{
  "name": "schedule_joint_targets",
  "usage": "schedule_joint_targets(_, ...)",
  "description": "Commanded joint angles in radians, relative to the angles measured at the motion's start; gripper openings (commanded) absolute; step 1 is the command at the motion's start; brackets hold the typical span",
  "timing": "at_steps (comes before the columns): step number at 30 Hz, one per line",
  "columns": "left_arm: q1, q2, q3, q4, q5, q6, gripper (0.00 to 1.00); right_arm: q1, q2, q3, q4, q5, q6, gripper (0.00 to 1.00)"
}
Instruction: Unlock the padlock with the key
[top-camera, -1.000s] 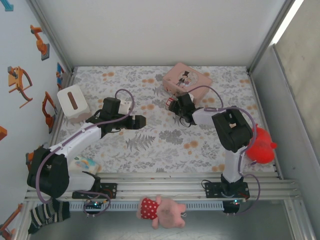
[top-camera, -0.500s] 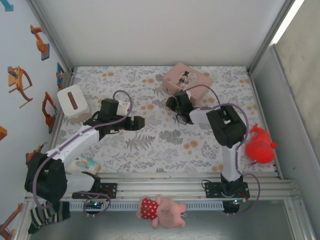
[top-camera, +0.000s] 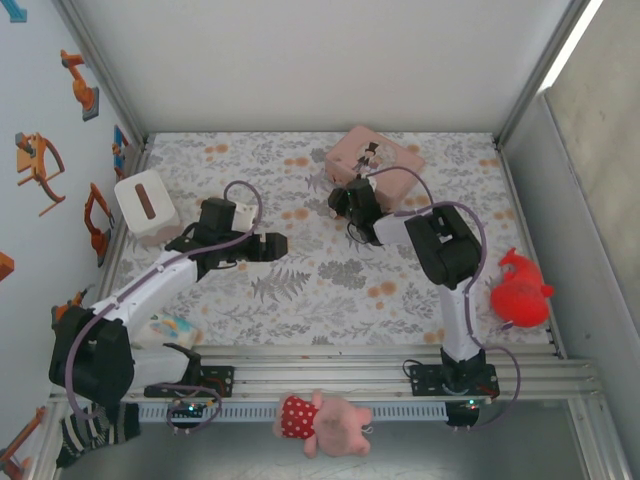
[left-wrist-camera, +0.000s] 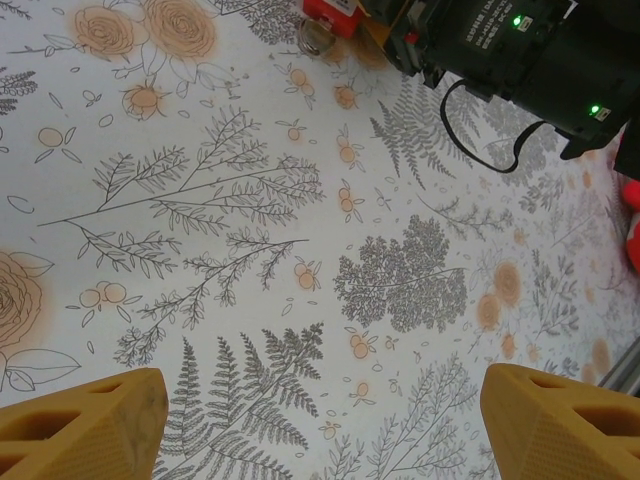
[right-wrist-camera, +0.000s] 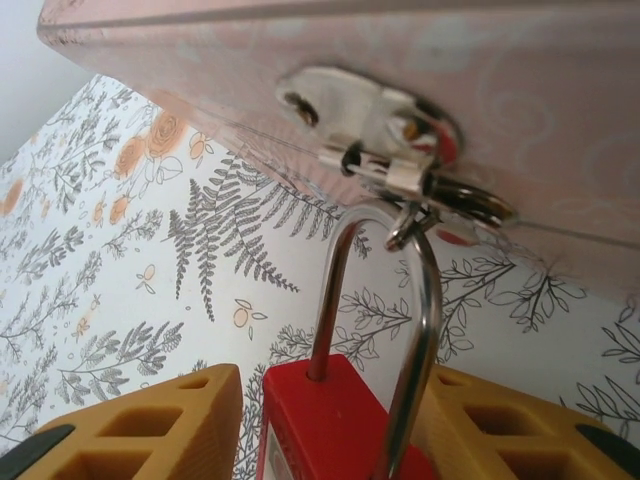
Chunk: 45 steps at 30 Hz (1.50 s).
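The red padlock (right-wrist-camera: 330, 430) hangs by its silvery shackle (right-wrist-camera: 420, 300) from the metal hasp (right-wrist-camera: 380, 130) on the pink box (right-wrist-camera: 400, 60). My right gripper (right-wrist-camera: 335, 392) straddles the red body. A narrow strip of cloth shows between the left finger (right-wrist-camera: 150, 420) and the body, so it stands open. From above, the right gripper (top-camera: 345, 200) sits at the front of the pink box (top-camera: 375, 157). The left gripper (top-camera: 278, 243) hovers over the floral cloth, open and empty (left-wrist-camera: 320, 420). Ahead of it lie the padlock (left-wrist-camera: 328, 10) and a small silvery ring (left-wrist-camera: 313, 38).
A white tissue box (top-camera: 146, 207) stands at the left. A red plastic toy (top-camera: 520, 290) lies at the right edge. A pink plush (top-camera: 320, 418) and a striped sock (top-camera: 95, 430) lie by the front rail. Walls close the back and sides.
The right gripper has moved up and left toward the pink box and now has its fingers around the padlock. The left gripper has shifted only slightly.
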<state>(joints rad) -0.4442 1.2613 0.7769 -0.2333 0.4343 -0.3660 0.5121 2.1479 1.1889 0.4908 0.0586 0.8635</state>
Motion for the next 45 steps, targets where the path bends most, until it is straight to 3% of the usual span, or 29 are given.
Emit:
schedule_joint_targets(1,0.005,0.011,0.031,-0.015,0.007,-0.004,0.82,-0.003,0.041,0.008,-0.034,-0.020,0.020,0.42)
schedule_joint_targets(4,0.010,0.016,0.042,-0.030,0.012,0.010,0.82,-0.003,0.043,-0.003,-0.005,-0.028,0.018,0.32)
schedule_joint_targets(6,0.013,0.016,0.044,-0.037,0.014,0.016,0.82,-0.003,0.045,-0.007,0.019,-0.042,0.009,0.16)
schedule_joint_targets(10,0.016,0.004,0.029,-0.028,0.019,0.013,0.82,-0.004,0.035,-0.025,0.050,-0.068,-0.002,0.00)
schedule_joint_targets(19,0.016,-0.036,-0.011,0.045,0.045,0.000,0.82,-0.005,-0.086,-0.129,0.074,-0.152,-0.021,0.00)
schedule_joint_targets(26,0.008,-0.013,0.035,0.019,0.066,0.069,0.82,-0.009,-0.173,-0.199,0.096,-0.218,-0.052,0.00)
schedule_joint_targets(33,-0.026,0.019,0.041,0.075,0.135,0.116,0.82,-0.035,-0.203,-0.199,0.203,-0.471,-0.052,0.00)
schedule_joint_targets(38,-0.052,0.050,0.053,0.105,0.092,0.062,0.79,-0.041,-0.237,-0.201,0.201,-0.515,0.001,0.00)
schedule_joint_targets(45,-0.105,0.085,0.032,0.229,0.054,-0.119,0.76,-0.041,-0.250,-0.214,0.208,-0.499,0.125,0.00)
